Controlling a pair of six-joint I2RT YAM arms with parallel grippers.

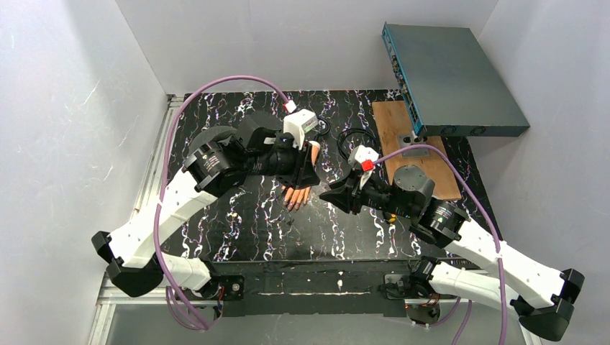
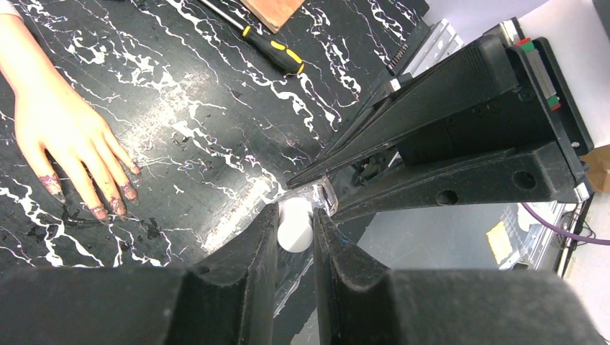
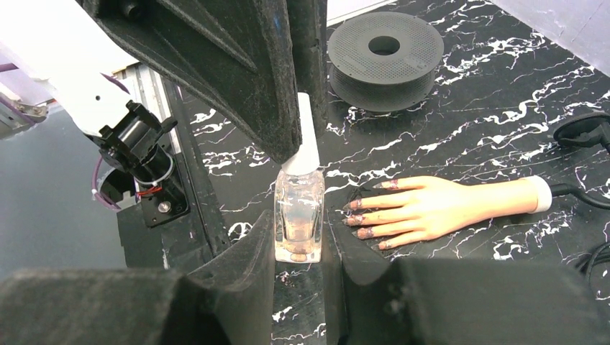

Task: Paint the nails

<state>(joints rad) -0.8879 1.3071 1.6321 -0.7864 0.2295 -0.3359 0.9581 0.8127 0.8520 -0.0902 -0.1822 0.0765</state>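
The flesh-coloured mannequin hand [image 3: 439,205] lies flat on the black marbled table, and its nails [image 3: 360,219] carry smeared dark purplish paint. The hand [image 1: 298,194] is between the two arms in the top view. My right gripper [image 3: 298,230] is shut on a clear glass polish bottle [image 3: 298,215], holding it upright just right of the fingertips. My left gripper [image 2: 295,223] is shut on the bottle's white cap [image 2: 295,228], which sits on the bottle neck. The nails [image 2: 108,208] also show at the left of the left wrist view.
A yellow-and-black screwdriver [image 2: 270,47] lies to the right of the hand. A black filament spool [image 3: 385,57] and a black cable [image 3: 583,133] sit at the back. A wooden board [image 1: 410,144] and a blue-grey box [image 1: 449,79] stand at the far right.
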